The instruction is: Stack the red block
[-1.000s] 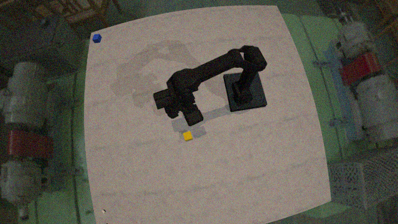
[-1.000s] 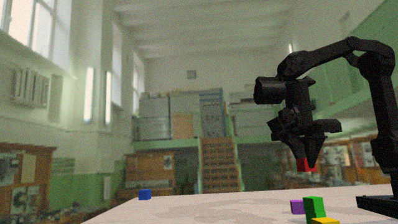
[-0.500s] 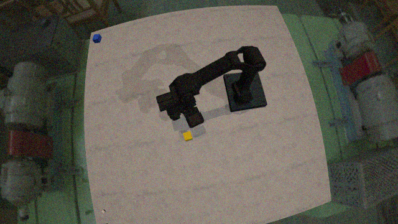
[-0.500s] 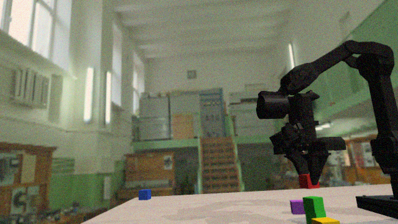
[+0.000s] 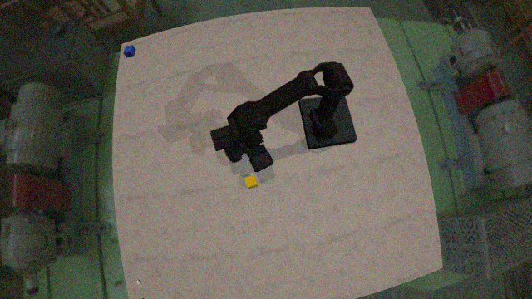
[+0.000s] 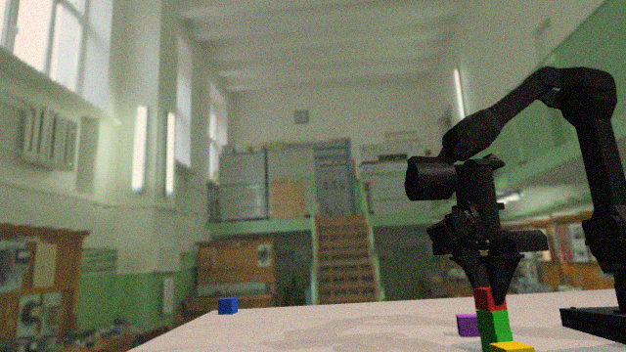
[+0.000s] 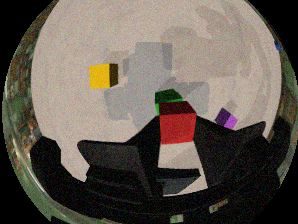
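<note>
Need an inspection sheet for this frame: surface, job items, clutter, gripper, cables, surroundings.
Surface: pale speckled table top, arm's shadow across it.
Job's things: red cube sits directly on the green block tower, edges roughly aligned in the exterior view; tower upright.
Clutter: yellow cube beside the tower; purple cube behind it; blue cube at the far table corner. None touches the tower.
Gripper: black parallel-jaw gripper shut on the red cube, not yet released.
Cables: nothing seen.
Surroundings: blurred hall with tall windows, wooden staircase, green walls; machinery flanks the table in the top view.
</note>
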You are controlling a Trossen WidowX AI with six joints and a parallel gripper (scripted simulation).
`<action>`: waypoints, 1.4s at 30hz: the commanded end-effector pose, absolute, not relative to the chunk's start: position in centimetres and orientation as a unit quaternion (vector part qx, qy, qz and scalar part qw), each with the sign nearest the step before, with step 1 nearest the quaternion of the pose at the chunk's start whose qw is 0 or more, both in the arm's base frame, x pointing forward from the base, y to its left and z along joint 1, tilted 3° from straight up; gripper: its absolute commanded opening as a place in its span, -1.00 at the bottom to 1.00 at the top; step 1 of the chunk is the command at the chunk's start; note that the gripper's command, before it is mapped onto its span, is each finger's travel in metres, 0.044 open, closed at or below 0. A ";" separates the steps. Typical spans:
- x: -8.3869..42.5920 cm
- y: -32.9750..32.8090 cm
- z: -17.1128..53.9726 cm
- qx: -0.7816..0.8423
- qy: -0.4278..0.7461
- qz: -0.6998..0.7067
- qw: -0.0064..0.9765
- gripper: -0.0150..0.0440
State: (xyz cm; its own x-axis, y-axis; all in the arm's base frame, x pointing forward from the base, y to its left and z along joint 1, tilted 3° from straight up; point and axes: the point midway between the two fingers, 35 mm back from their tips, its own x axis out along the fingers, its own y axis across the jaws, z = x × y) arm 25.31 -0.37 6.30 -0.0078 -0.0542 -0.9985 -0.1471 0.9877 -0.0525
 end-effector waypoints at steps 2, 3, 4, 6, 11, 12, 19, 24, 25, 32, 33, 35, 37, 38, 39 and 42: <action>25.4 -0.3 6.3 -0.071 0.708 0.036 0.702 -0.49; 25.4 -0.3 6.3 -0.071 0.708 0.036 0.702 -0.49; 25.4 -0.3 6.3 -0.071 0.708 0.036 0.702 -0.49; 25.4 -0.3 6.2 -0.071 0.708 0.036 0.702 -0.49; 25.4 -0.3 6.2 -0.071 0.708 0.036 0.702 -0.49; 25.4 -0.3 6.2 -0.071 0.708 0.036 0.702 -0.49; 25.4 -0.3 6.6 -0.071 0.708 0.036 0.702 -0.49; 25.3 -0.4 6.3 -0.071 0.709 0.033 0.701 -0.05; 25.3 -0.4 6.3 -0.071 0.709 0.033 0.701 0.04; 25.3 -0.4 6.3 -0.071 0.709 0.033 0.701 0.67; 25.3 -0.4 6.3 -0.071 0.709 0.033 0.701 0.75; 25.3 -0.4 6.3 -0.071 0.709 0.033 0.701 0.93; 25.3 -0.4 6.3 -0.071 0.709 0.033 0.701 1.00; 25.3 -0.4 6.3 -0.071 0.709 0.033 0.701 1.00; 25.3 -0.4 6.3 -0.071 0.709 0.033 0.701 1.00; 25.3 -0.4 6.3 -0.071 0.709 0.033 0.701 1.00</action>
State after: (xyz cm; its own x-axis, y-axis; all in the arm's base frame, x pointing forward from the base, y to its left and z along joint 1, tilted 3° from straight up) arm 25.31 -0.38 6.27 -0.0079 -0.0545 -0.9985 -0.1472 0.9877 -0.0527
